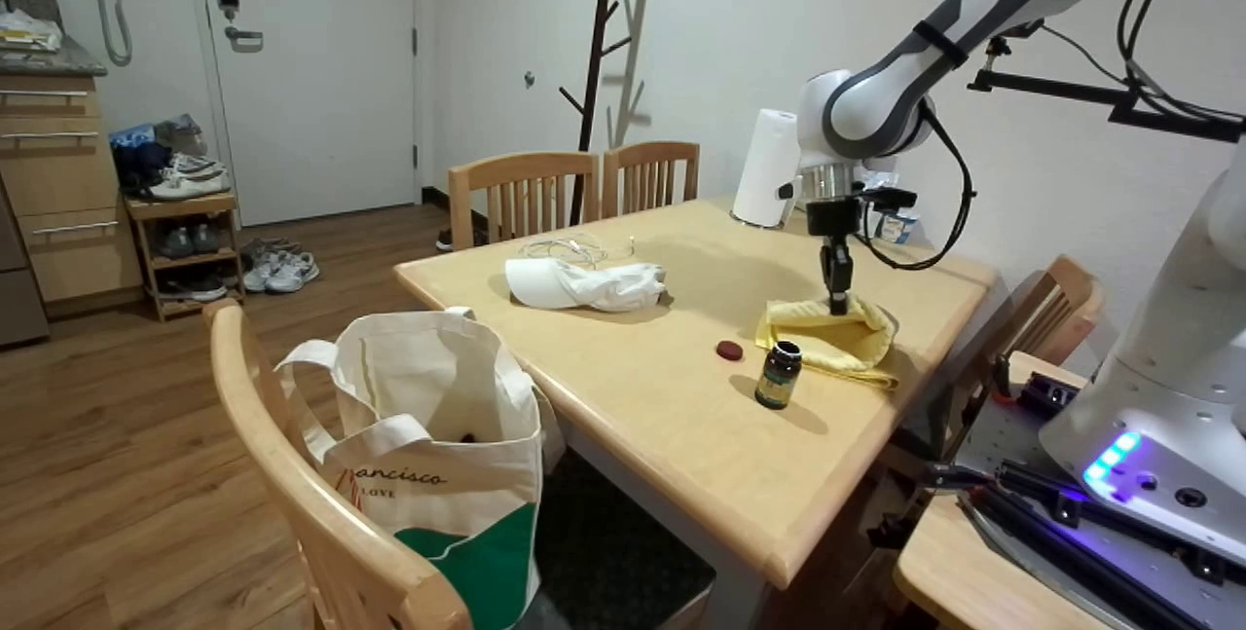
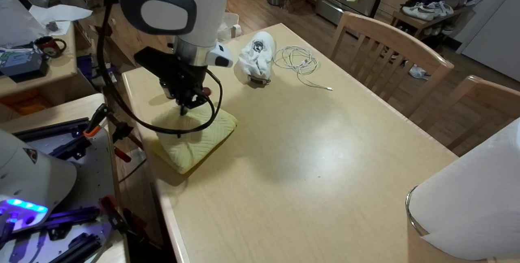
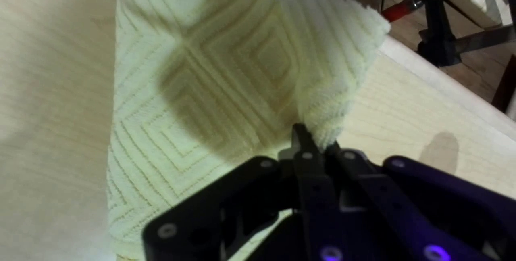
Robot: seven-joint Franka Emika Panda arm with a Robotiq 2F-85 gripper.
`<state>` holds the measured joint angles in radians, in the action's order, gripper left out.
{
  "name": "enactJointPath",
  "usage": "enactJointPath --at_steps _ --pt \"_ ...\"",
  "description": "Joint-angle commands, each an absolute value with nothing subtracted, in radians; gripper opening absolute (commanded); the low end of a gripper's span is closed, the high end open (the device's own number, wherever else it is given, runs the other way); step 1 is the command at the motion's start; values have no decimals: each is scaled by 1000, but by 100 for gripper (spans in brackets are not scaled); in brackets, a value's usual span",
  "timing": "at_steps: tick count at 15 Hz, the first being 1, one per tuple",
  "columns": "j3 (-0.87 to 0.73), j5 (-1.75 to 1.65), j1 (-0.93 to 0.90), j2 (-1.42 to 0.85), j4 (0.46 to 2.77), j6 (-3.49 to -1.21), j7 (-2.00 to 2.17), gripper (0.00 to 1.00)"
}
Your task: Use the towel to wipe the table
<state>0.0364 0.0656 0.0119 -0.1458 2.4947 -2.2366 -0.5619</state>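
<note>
Towel [image 1: 816, 336], yellow, patterned in nested diamonds: my working article, right of centre. Remaining entries run left to right, as an exterior view shows them.

Chair [image 1: 238, 367], pale wood, lower left of the frame. Tote bag [image 1: 448, 469], cream and green, seemingly on its seat; presumably parked there to keep it off the table [image 1: 681, 416], the surface I am to wipe.

Cable [image 1: 565, 246], white, loosely coiled, just left of centre. Fabric cap [image 1: 584, 286], white, lying just in front of it. Both look laid aside toward the table's left end; a wide stroke could, I judge, snag the cable.

Lid [image 1: 729, 351], dark red, flat on the table, right of centre. Paper roll [image 1: 765, 167], white, standing farther back, upper right of centre.

Bottle [image 1: 777, 379], dark, upright, apparently uncapped, just beside the towel, lower right of centre. Likeliest thing to be knocked, in my judgement, so I want strokes leading away from it.

Towel, entered in full: on the table, near its right-hand edge, partly flat, one fold raised.

Claw [image 3: 317, 139]: clenched on that fold, as the wrist view shows. I read this hold as deliberate: the fold serves as a handle, the flat part as the wiping face.
</note>
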Motion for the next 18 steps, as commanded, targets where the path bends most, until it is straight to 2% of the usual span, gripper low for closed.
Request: enactJointPath --at_steps 1,8,18 --pt "71 141 16 -233 2410 -2255 -605 1" --pt "80 93 18 -351 2321 -2416 -519 1" --pt "79 44 27 -289 2331 -2203 -511 1"
